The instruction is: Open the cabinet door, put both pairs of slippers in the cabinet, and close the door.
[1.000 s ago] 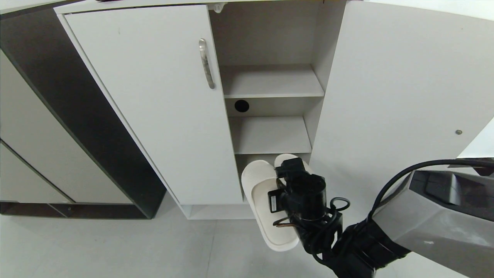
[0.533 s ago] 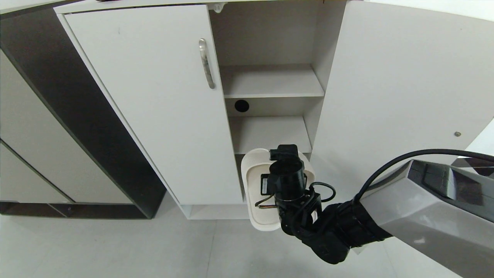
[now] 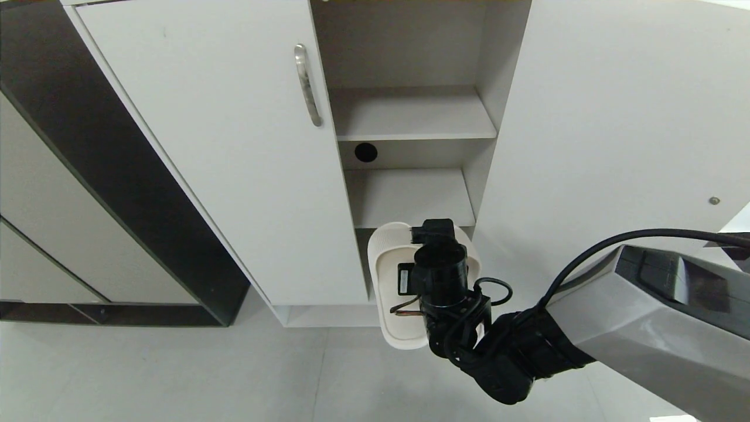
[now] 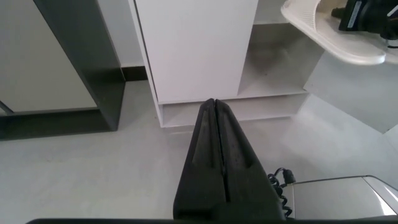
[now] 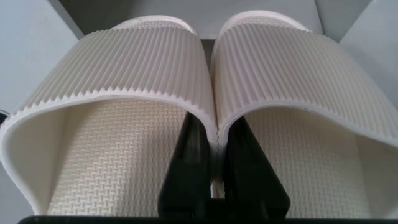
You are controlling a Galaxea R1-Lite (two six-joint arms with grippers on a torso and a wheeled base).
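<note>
Ahead, we saw the cabinet [image 3: 495, 88] with its right door [image 3: 592, 129] swung open and its left door [image 3: 222, 152] shut, carrying one handle [image 3: 307, 85]. Two shelves [image 3: 413, 114] sat inside. At the mouth of the lowest compartment, just beside the open door, our right hand [image 5: 214, 177] pinched two slippers [image 3: 387, 305] by their inner edges. Our left hand [image 4: 214, 137] hung closed on nothing above the floor [image 4: 93, 168].

No text, number or sign can be read anywhere, and the small dark label [image 3: 404, 279] on the side of the black camera mount [image 3: 440, 266] above the right hand [image 5: 214, 162] is too small to make out.
</note>
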